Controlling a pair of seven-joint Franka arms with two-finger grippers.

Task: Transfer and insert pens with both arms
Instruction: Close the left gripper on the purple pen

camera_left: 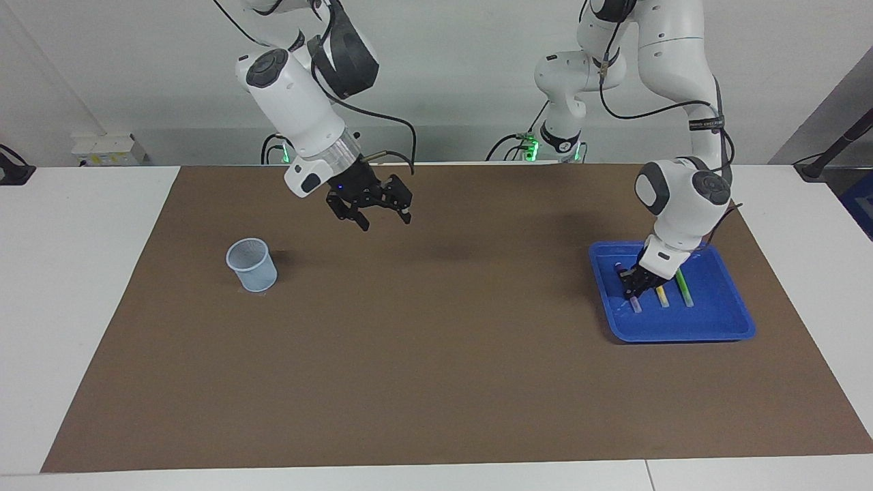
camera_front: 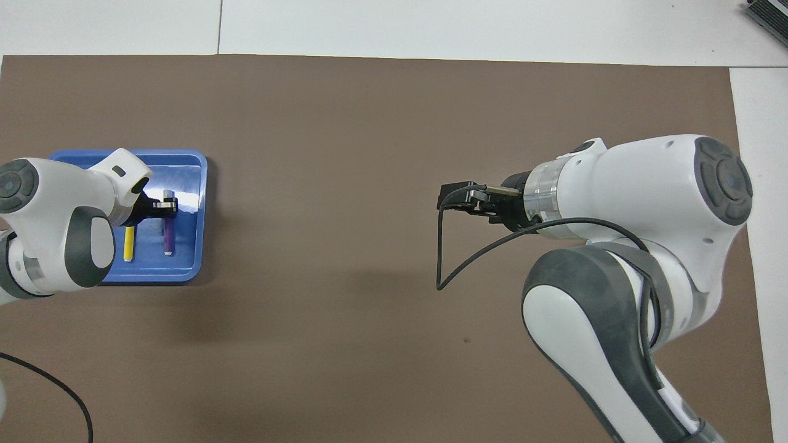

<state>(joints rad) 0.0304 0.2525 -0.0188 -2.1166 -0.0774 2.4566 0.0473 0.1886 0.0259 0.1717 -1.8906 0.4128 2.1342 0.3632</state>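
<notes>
Left gripper down in blue tray, set on purple pen, grip not discernible. Purple, yellow pen and green pen side by side, long axes running toward and away from robots. Right gripper raised over brown mat, fingers spread, waiting. Pale mesh cup toward right arm's end; white table.

Facing camera high, across table; overhead steep above robots — both share mat.
</notes>
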